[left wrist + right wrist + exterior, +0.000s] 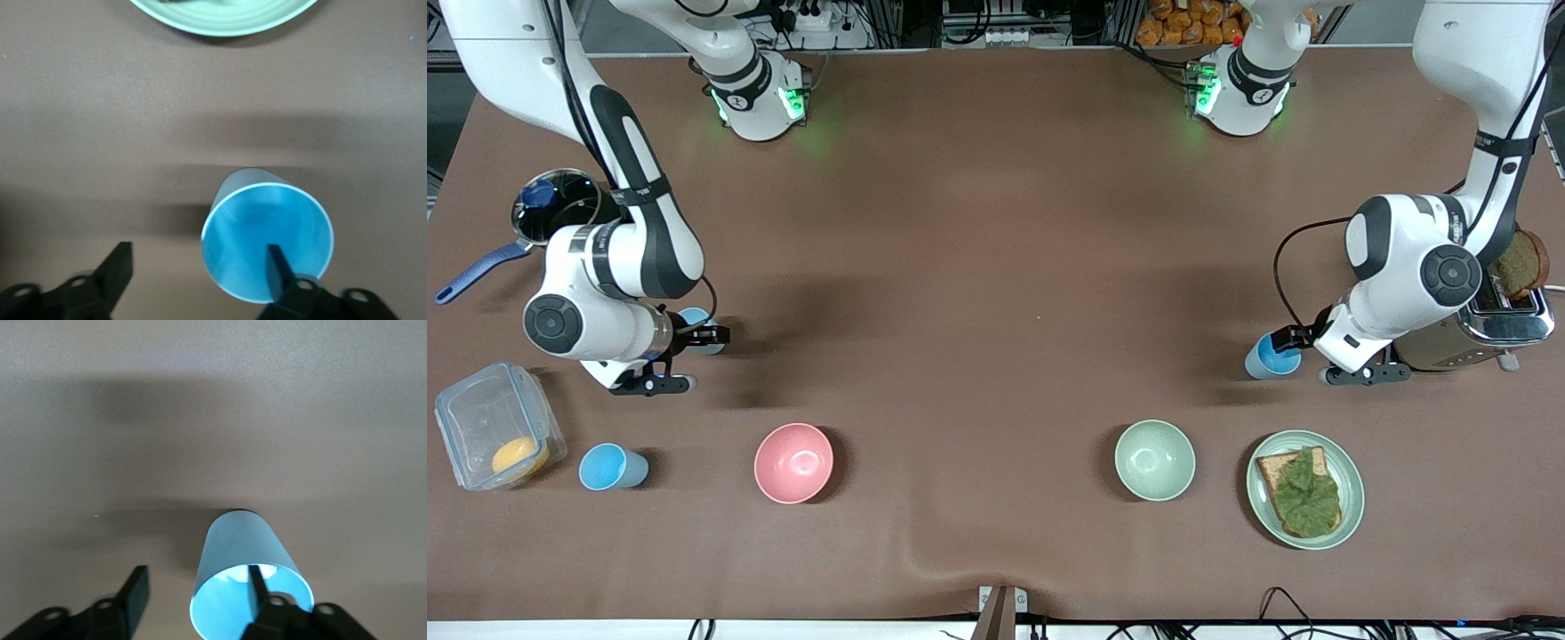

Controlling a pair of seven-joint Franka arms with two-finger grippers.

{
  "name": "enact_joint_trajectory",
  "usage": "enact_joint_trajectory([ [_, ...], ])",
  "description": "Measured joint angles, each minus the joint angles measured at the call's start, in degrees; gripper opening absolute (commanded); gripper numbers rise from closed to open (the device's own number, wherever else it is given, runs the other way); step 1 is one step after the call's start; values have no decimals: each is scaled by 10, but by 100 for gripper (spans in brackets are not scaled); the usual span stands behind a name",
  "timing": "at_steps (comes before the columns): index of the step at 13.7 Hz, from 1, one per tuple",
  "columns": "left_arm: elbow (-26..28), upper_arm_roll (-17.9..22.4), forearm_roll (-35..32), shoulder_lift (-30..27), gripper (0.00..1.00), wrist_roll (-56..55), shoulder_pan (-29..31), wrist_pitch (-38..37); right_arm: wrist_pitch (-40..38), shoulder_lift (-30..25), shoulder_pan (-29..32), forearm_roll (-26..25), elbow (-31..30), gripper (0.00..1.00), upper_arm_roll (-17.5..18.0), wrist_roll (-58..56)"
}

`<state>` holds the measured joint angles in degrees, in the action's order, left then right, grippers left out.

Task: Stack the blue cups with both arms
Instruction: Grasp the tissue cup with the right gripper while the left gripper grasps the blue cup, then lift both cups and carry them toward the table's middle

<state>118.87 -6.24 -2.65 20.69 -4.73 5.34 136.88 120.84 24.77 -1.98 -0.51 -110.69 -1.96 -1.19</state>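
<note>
- Beside the pink bowl (793, 462), toward the right arm's end of the bench (996, 222), a spare blue cup (612, 467) is seen standing free, with no pincer near it.
- Farther from the front camera than the pink bowl, a second blue cup (243, 587) is straddled by the right pincer (197, 597). One finger is set inside the mouth and the other stands outside, well apart, so the pincer is released and nothing is grasped yet.
- Well apart from the pink bowl, toward the left arm's end, a third blue cup (267, 240) is met in the same way by the left pincer (198, 270), which is also released, with one finger inside the rim.
- The cups are judged to be light, thin-walled and smooth. A gentle pinch on the wall just below the rim is suggested, since the wall may flex or slip and an empty cup is easily tipped.
- In the front view both straddled cups are partly covered by the arms. In the wrist views the pincer bodies are cut off, and it cannot be told whether the inner fingers touch the walls.
</note>
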Motion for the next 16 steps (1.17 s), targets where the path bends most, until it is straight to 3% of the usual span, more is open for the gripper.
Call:
enact_joint_trajectory([
  [1, 0, 0, 0, 4, 0, 0, 0, 1, 0, 1, 0, 0, 0, 0, 0, -1],
  [9, -14, -5, 0, 2, 0, 1, -4, 5, -53, 3, -4, -2, 29, 0, 1, 2],
  [12, -32, -10, 0, -12, 0, 1, -5, 4, -69, 3, -37, 1, 41, 0, 4, 64],
  [16, -75, -25, 0, -33, 0, 1, -6, -67, -86, 4, -122, 72, 64, 0, 13, 196],
])
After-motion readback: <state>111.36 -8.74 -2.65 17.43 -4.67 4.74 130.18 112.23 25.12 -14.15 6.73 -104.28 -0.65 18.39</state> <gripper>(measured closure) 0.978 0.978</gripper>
